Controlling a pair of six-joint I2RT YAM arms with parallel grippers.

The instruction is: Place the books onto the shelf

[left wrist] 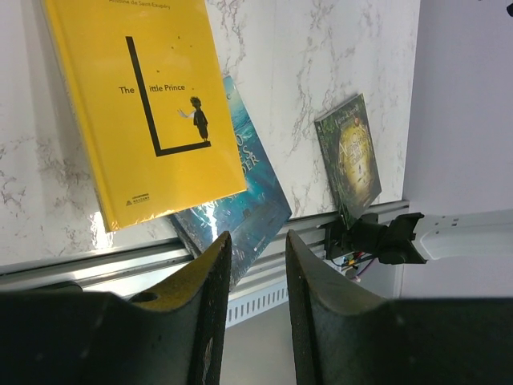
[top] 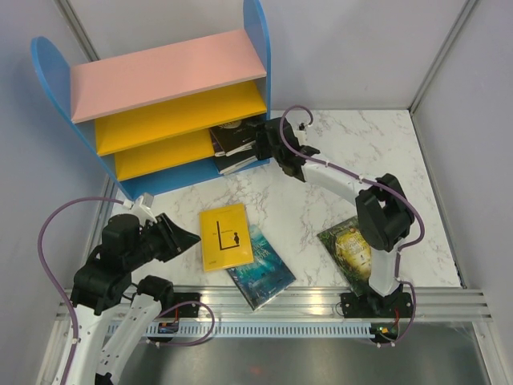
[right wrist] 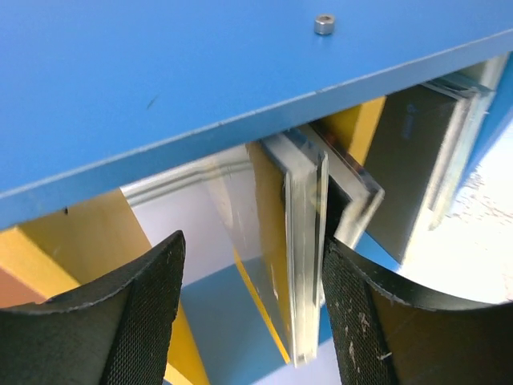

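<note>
Right wrist: right gripper [right wrist: 252, 241] released, fingers wide around books [right wrist: 300, 241] in shelf [right wrist: 160, 80] bay above bottom one. Top external and left wrist: yellow book [top: 226, 236], blue book [top: 262, 269], green book [top: 346, 247] flat on table [top: 321, 160]. Left gripper [left wrist: 257, 237] slightly parted, empty.

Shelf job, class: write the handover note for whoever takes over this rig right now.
Left gripper: fingers slightly apart, empty, beside the yellow book.
Right gripper: fingers open around a shelved book.
Done: a few books sit in the two lowest compartments of the shelf.
Left: yellow book, blue book and green-gold book lie flat on the table.
</note>
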